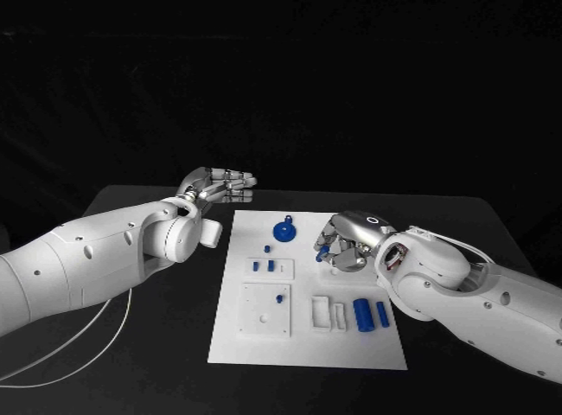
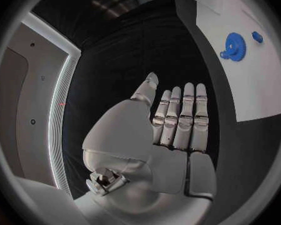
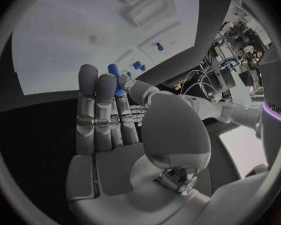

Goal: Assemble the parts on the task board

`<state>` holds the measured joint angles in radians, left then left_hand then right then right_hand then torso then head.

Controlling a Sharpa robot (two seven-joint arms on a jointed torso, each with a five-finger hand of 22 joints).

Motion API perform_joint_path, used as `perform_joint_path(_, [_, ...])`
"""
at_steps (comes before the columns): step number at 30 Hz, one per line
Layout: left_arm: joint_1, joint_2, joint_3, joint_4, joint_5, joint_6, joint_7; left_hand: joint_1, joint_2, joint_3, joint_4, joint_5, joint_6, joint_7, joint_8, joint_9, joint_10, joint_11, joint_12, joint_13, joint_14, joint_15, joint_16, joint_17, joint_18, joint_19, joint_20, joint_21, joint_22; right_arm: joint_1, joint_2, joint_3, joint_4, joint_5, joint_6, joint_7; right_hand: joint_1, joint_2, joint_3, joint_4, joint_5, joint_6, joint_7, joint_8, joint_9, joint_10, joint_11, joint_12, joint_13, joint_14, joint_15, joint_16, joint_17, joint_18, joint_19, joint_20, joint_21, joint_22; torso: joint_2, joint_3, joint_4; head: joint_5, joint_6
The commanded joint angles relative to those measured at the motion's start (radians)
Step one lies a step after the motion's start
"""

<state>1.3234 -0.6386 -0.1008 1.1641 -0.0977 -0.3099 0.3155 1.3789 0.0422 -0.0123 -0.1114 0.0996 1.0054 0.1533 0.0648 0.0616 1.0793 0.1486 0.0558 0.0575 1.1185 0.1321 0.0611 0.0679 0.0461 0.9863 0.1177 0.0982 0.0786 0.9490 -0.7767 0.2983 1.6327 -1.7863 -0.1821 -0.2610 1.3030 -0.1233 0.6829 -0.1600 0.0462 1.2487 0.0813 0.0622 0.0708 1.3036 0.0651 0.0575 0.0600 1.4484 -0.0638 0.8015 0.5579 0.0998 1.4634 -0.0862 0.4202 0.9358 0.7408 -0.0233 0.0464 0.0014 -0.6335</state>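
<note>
The white task board (image 1: 309, 346) lies in the middle of the table. On it are a blue gear (image 1: 285, 231), small blue pieces (image 1: 267, 266), a blue peg (image 1: 280, 297) standing in a white block, and two blue cylinders (image 1: 372, 314). My right hand (image 1: 352, 239) hovers over the board's right side beside the gear and pinches a small blue part (image 3: 115, 75) between thumb and fingers; the part (image 1: 318, 252) peeks out at the fingertips. My left hand (image 1: 219, 186) is off the board's far left corner, fingers straight (image 2: 178, 122), holding nothing. The gear (image 2: 235, 46) lies to the right of it.
White brackets (image 1: 329, 313) sit next to the cylinders near the board's front. A white cable (image 1: 69, 346) trails over the black table under my left arm. Bare black table surrounds the board on every side.
</note>
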Motion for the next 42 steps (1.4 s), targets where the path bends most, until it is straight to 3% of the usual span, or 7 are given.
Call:
perform_joint_path(1, [0.001,0.007,0.001,-0.006,0.003,0.016,0.009,-0.005,-0.002,0.002,-0.001,-0.004,-0.002,-0.001,-0.001,0.001,-0.007,-0.003,0.004,0.002,-0.005,0.005,0.001,0.001,0.007,0.000,0.007,0.004,-0.001,-0.001,0.011,0.004,0.019,0.002,-0.004,0.019,0.003,0.003,-0.003,-0.001,0.002,0.007,0.000,0.002,-0.001,0.043,-0.039,0.004,0.001,0.001,-0.005,-0.003,0.001,0.018,0.022,-0.007,-0.003,0.001,-0.001,-0.0014,0.0006,0.009,0.001])
perform_joint_path(5, [0.001,0.016,0.001,-0.014,0.004,0.020,0.012,-0.016,-0.004,-0.003,0.006,-0.006,-0.002,-0.002,-0.001,0.001,-0.008,-0.002,0.004,0.002,-0.006,0.006,0.001,0.001,0.006,-0.001,0.008,0.004,-0.001,-0.001,0.031,0.003,0.035,0.006,0.001,0.023,0.001,0.004,-0.005,-0.002,0.002,0.008,-0.001,0.002,-0.001,0.044,-0.040,0.004,0.001,0.002,-0.005,-0.003,0.004,0.018,0.023,-0.007,-0.005,0.005,0.000,-0.0021,-0.0006,0.021,0.003])
perform_joint_path(12, [0.000,0.035,0.001,-0.029,0.004,0.026,0.012,-0.015,-0.004,-0.006,0.009,-0.007,-0.004,-0.001,-0.001,0.001,-0.009,-0.002,0.004,0.002,-0.007,0.006,0.001,0.001,0.007,-0.002,0.008,0.003,-0.001,-0.001,0.075,-0.032,0.049,-0.008,0.001,0.028,0.001,0.007,-0.006,-0.004,0.002,0.007,0.000,0.002,-0.001,0.043,-0.039,0.004,0.001,0.002,-0.005,-0.004,0.006,0.018,0.024,-0.007,-0.007,0.008,-0.004,-0.0047,-0.0018,0.042,-0.001])
perform_joint_path(22, [-0.004,0.058,0.002,-0.043,0.005,0.036,0.016,-0.023,-0.002,-0.012,0.018,-0.014,-0.012,0.002,-0.001,0.001,-0.011,0.000,0.004,0.002,-0.008,0.007,0.001,0.001,0.007,-0.003,0.009,0.002,-0.002,0.000,0.145,-0.127,0.040,-0.049,0.000,0.041,-0.002,0.008,-0.007,-0.009,0.002,0.008,-0.001,0.002,-0.001,0.044,-0.039,0.004,0.001,0.002,-0.005,-0.004,0.008,0.018,0.025,-0.008,-0.011,0.013,-0.004,-0.0067,0.0007,0.074,-0.006])
perform_joint_path(30, [-0.004,0.070,0.002,-0.054,0.006,0.040,0.018,-0.023,-0.002,-0.013,0.018,-0.015,-0.011,0.001,0.000,0.001,-0.011,0.000,0.004,0.002,-0.009,0.007,0.001,0.001,0.007,-0.003,0.009,0.002,-0.002,-0.001,0.191,-0.177,0.017,-0.068,-0.002,0.050,-0.003,0.009,-0.006,-0.012,0.002,0.009,-0.001,0.002,-0.001,0.044,-0.040,0.004,0.001,0.002,-0.005,-0.005,0.009,0.018,0.027,-0.008,-0.012,0.016,-0.003,-0.0059,-0.0004,0.086,-0.012])
perform_joint_path(35, [-0.004,0.073,0.002,-0.056,0.006,0.043,0.017,-0.023,-0.002,-0.013,0.018,-0.015,-0.011,0.001,0.000,0.001,-0.011,0.000,0.004,0.002,-0.009,0.007,0.001,0.001,0.007,-0.003,0.009,0.002,-0.002,-0.001,0.204,-0.201,0.002,-0.093,-0.005,0.049,-0.005,0.009,-0.007,-0.015,0.002,0.010,-0.001,0.002,-0.001,0.045,-0.040,0.004,0.001,0.003,-0.005,-0.005,0.010,0.018,0.028,-0.008,-0.014,0.017,-0.003,-0.0055,-0.0011,0.093,-0.014])
perform_joint_path(42, [-0.004,0.072,0.002,-0.056,0.006,0.045,0.016,-0.023,-0.002,-0.013,0.018,-0.015,-0.011,0.001,0.000,0.001,-0.011,0.000,0.004,0.002,-0.009,0.007,0.001,0.001,0.007,-0.003,0.009,0.002,-0.002,-0.004,0.211,-0.212,-0.012,-0.114,-0.003,0.045,-0.007,0.009,-0.004,-0.019,0.002,0.010,-0.001,0.002,-0.001,0.045,-0.040,0.004,0.001,0.003,-0.005,-0.005,0.011,0.019,0.028,-0.008,-0.017,0.022,-0.004,-0.0042,-0.0022,0.096,-0.019])
